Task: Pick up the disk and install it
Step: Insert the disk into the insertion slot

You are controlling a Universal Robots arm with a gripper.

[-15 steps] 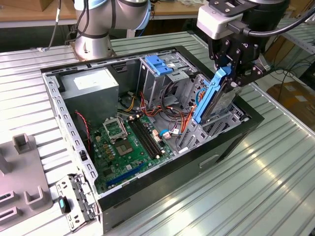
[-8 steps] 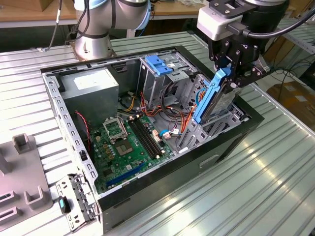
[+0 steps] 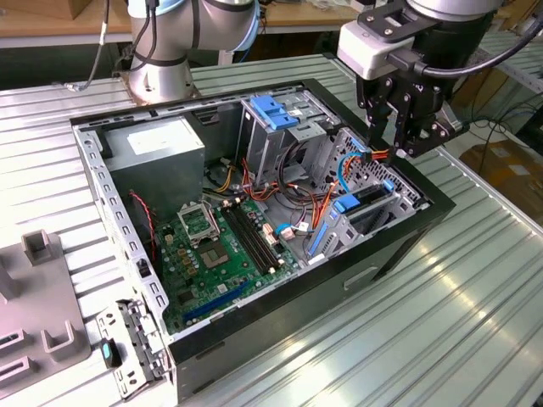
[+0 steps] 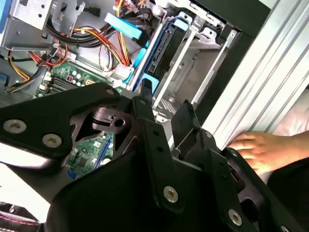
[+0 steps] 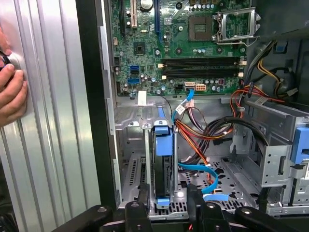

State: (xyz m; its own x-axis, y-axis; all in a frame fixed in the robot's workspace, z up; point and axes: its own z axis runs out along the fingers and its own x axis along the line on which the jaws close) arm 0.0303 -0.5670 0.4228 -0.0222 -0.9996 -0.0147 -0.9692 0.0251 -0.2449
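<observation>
The disk (image 3: 366, 202) stands on edge in a metal bay at the corner of the open computer case (image 3: 399, 254), on the exterior view's right. Its dark body with blue side rails also shows in both wrist views (image 4: 161, 46) (image 5: 161, 164). My gripper (image 3: 393, 146) hangs a little above that bay, clear of the disk. It is open, and its two black fingers (image 5: 143, 200) stand apart with nothing between them. In the second wrist view the gripper (image 4: 165, 99) lines up roughly over the disk's near end.
A person's hand (image 5: 12, 94) rests on the ribbed metal table (image 3: 475, 305) beside the case. Inside are the green motherboard (image 3: 229, 246), a grey power-supply box (image 3: 161, 148), a blue-topped drive cage (image 3: 276, 114) and loose orange and blue cables (image 5: 203, 140). A grey fixture (image 3: 34, 297) sits at the exterior view's left.
</observation>
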